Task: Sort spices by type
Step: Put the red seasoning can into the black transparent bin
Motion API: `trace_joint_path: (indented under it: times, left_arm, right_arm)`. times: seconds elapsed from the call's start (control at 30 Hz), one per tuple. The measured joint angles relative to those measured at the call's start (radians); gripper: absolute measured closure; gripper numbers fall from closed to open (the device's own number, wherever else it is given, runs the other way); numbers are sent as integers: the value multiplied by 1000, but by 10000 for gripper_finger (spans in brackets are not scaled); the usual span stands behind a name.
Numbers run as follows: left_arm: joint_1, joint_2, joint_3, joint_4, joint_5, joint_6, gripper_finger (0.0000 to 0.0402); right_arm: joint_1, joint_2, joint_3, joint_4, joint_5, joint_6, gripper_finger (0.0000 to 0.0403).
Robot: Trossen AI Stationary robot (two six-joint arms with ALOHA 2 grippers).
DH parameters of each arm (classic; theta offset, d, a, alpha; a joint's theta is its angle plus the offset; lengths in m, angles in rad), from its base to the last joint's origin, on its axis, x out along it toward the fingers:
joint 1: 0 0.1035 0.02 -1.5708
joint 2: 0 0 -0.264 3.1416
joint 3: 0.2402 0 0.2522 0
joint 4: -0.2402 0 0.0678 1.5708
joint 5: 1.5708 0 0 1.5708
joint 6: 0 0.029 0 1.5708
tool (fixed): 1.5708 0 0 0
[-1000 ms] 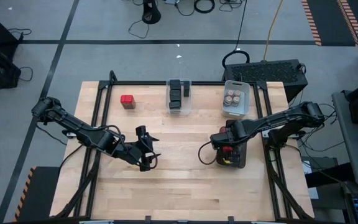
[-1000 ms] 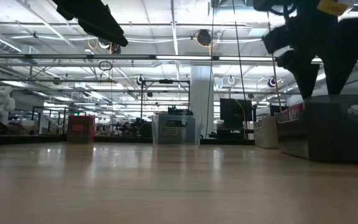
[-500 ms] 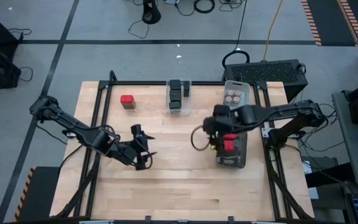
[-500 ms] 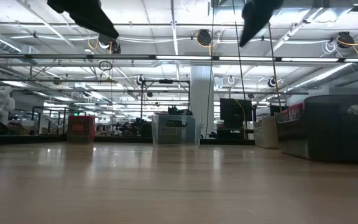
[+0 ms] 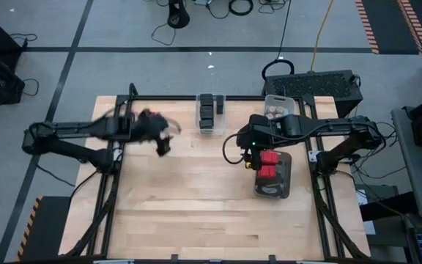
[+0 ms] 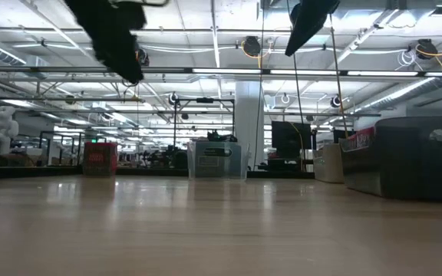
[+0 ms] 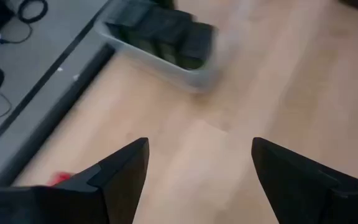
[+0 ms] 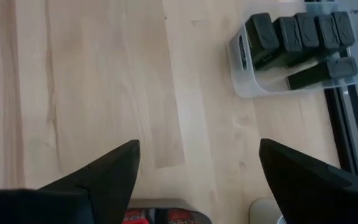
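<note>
Left gripper is smeared by motion blur in the high view, up over the far-left part of the table. I can't place its tips exactly there, but the left wrist view shows its fingers spread with bare wood between them, nothing held. The red tin that sits alone near the far-left edge is mostly covered by that blurred arm from above. I only get a red sliver of it in the left wrist view, partly hidden behind the left finger. In the low view it shows as a small red box far back on the left. Centre far edge: clear bin with the dark tins inside. From above I can't count them. The right wrist view shows them in a row, one lying tipped over. Right gripper hovers just beside the dark bin, fingers wide apart and empty. That bin holds red tins with at least two red tops visible. The near end is too dark to read. In the low view its wall hides most of the contents. Far right: white bin with the tan-topped jars, partly covered by the right arm, so I can't count them.
</note>
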Motion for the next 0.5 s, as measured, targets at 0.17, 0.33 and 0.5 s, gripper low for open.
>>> trace_joint_path:
  times: [0.17,0.33,0.5]
  left_arm:
    - [275,65,96,-65,97,474,111]
    - [452,129,111,-79,107,794,111]
    - [559,233,110,-127,132,862,111]
  right_arm:
    - [0,0,0,0,0,-2,91]
    - [12,0,0,-27,-2,0,91]
    - [27,0,0,-44,-2,-33,91]
